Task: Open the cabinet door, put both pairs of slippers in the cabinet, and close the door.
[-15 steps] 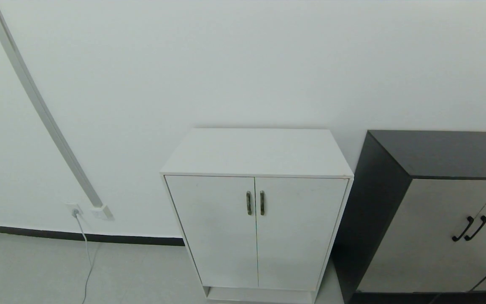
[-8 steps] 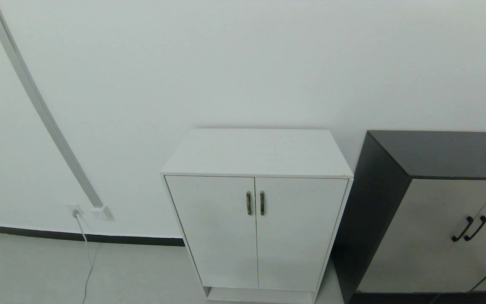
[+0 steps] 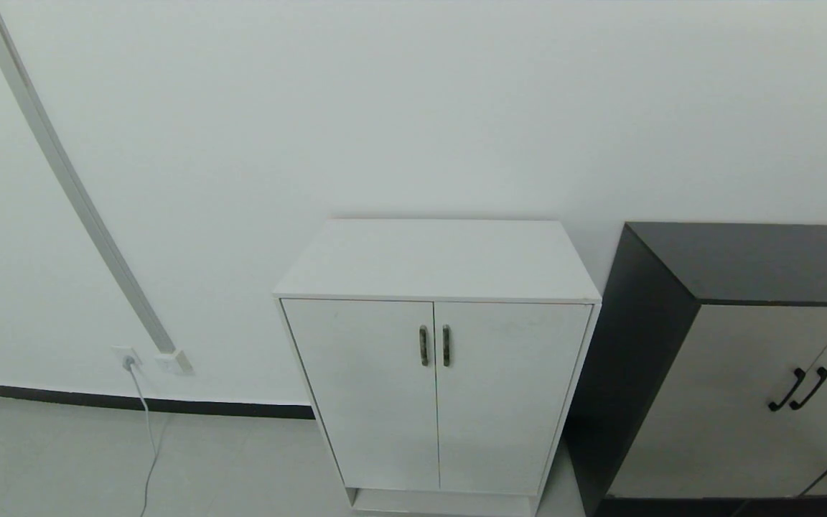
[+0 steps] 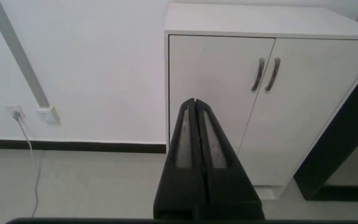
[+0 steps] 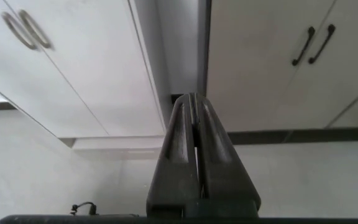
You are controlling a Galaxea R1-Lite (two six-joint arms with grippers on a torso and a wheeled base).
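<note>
Withdrawn since a second ago: a dark tip at the head view's lower right edge. The cabinet has not moved, and both doors are shut.
It stands against the wall, its handles side by side at the centre seam. A black cabinet stands just beside its right side, with only a narrow gap between them. Bare floor lies to its left, with a socket and cable farther left. The left gripper faces the left door. The right gripper is low, before the gap. Both have their jaws pressed together and hold nothing.
</note>
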